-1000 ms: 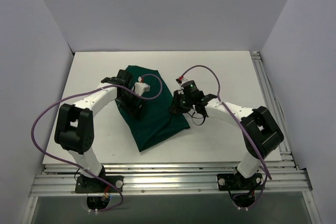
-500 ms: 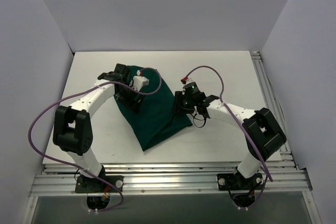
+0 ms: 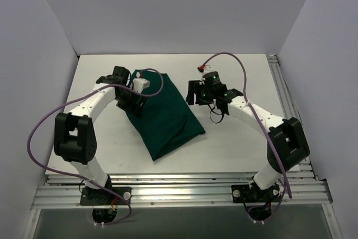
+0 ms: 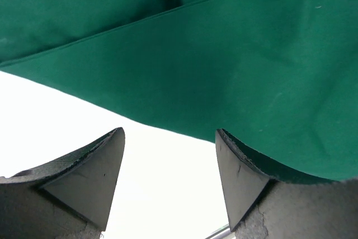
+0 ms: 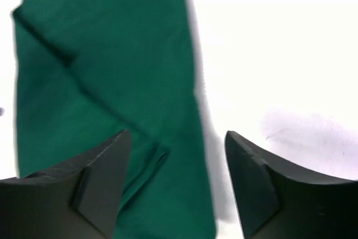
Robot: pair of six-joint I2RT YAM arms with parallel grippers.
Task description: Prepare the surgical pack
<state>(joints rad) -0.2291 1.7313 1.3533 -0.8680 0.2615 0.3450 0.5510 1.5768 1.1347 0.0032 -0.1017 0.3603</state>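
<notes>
Dark green drape (image 3: 168, 113) lies folded on white surface (image 3: 240, 138), left of centre. Left gripper (image 4: 168, 163) spread wide, holding nothing, at drape's left edge. Right gripper (image 5: 176, 138) spread wide, holding nothing, beside drape's right edge.

No text, labels, brands, numbers or signs can be read in any view. The green cloth (image 3: 168, 117) is plain, and so is the white table (image 3: 240, 144).
</notes>
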